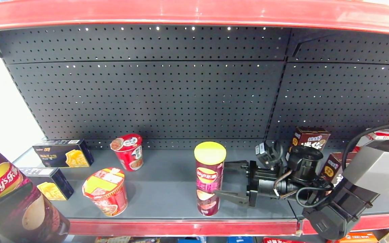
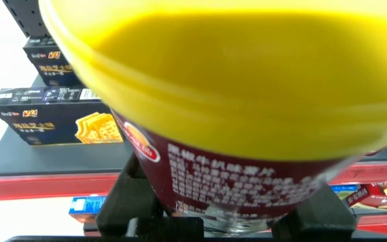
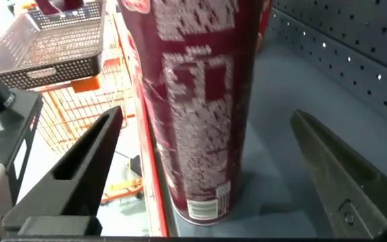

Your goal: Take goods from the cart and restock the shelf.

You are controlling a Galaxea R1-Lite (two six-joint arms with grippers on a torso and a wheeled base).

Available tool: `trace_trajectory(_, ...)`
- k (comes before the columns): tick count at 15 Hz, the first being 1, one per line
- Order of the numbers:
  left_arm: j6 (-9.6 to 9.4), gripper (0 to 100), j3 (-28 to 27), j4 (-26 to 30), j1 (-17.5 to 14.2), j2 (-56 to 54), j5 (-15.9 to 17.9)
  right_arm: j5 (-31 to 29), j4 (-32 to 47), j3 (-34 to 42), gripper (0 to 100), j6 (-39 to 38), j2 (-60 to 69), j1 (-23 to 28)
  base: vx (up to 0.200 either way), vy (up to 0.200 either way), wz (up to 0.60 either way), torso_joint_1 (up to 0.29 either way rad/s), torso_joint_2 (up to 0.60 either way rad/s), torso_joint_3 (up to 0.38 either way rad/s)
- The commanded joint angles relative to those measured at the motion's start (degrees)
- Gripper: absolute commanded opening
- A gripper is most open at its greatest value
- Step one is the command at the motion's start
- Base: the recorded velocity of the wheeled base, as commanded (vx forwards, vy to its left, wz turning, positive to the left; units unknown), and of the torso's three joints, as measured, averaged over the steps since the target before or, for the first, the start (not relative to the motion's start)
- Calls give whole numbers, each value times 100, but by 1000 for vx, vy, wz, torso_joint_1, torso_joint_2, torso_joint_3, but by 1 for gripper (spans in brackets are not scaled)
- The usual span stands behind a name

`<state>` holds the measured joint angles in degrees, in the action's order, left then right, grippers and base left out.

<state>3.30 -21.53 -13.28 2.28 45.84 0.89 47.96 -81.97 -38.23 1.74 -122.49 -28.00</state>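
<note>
The right gripper (image 1: 222, 179) is spread wide. An upright chip can (image 1: 209, 179) stands between its fingertips on the shelf (image 1: 167, 192), close to the red front edge. The right wrist view shows a gap between the can and each jaw. Beyond the jaw tips, past the can, stand a front noodle cup (image 1: 106, 191) and a rear noodle cup (image 1: 128, 152). The left gripper (image 2: 224, 215) is clamped on a second chip can (image 2: 247, 87) — yellow lid toward its camera — held out in front of the shelf's left end.
</note>
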Motion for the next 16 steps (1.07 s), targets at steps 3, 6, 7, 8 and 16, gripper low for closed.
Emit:
trace_trajectory(3,4,0,-27,0,1,31,-1,-6,-3,-44,100,1,-187,128,0,0,0,0,0,0)
trace_trajectory(6,4,0,-27,0,1,31,-1,-6,14,-62,100,1,-196,251,0,0,0,0,0,0)
trace_trajectory(7,4,0,-27,0,1,31,-1,-6,14,-62,100,1,-240,313,0,0,0,0,0,0)
trace_trajectory(8,4,0,-27,0,1,31,-1,-6,14,-71,100,1,-249,339,0,0,0,0,0,0)
trace_trajectory(16,4,0,-9,0,-8,13,-19,3,-21,158,100,10,76,260,0,0,0,0,0,0)
